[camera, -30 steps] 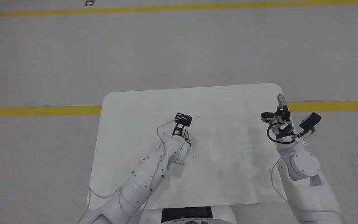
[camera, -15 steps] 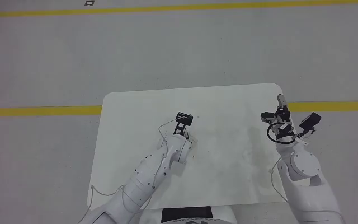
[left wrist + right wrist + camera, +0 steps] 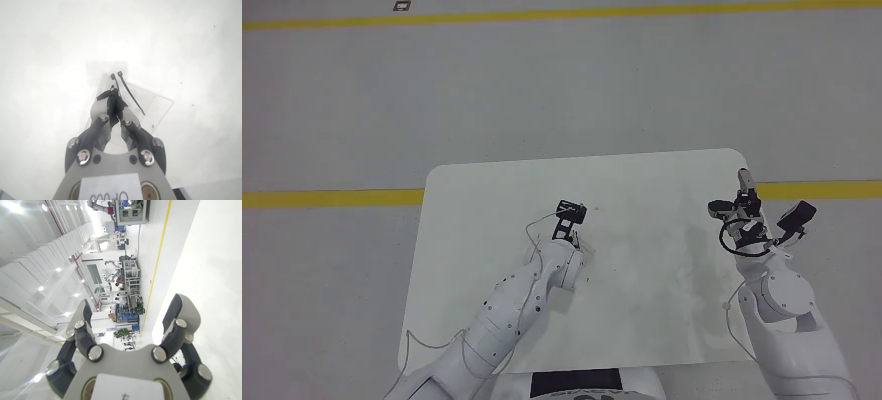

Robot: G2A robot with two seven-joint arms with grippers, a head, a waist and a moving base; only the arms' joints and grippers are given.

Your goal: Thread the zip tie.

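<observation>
White table (image 3: 662, 200); left gripper (image 3: 115, 98) clamped on thin black plastic zip tie (image 3: 115, 84), head end sticking forward over clear flat tray (image 3: 158, 106); right gripper (image 3: 130, 306) wide open, empty, far from tray.

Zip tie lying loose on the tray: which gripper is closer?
Left. The left gripper is right beside the loose tie; the right gripper is far off at the table edge.

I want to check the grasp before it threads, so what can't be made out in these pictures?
- Left wrist view: the pads of the left gripper cover the tail of the held zip tie, so I cannot tell whether it grips one tie or two.
- Left wrist view: the near edge of the clear tray is hidden behind the gripper.
- Top view: the held zip tie is too small to make out.
</observation>
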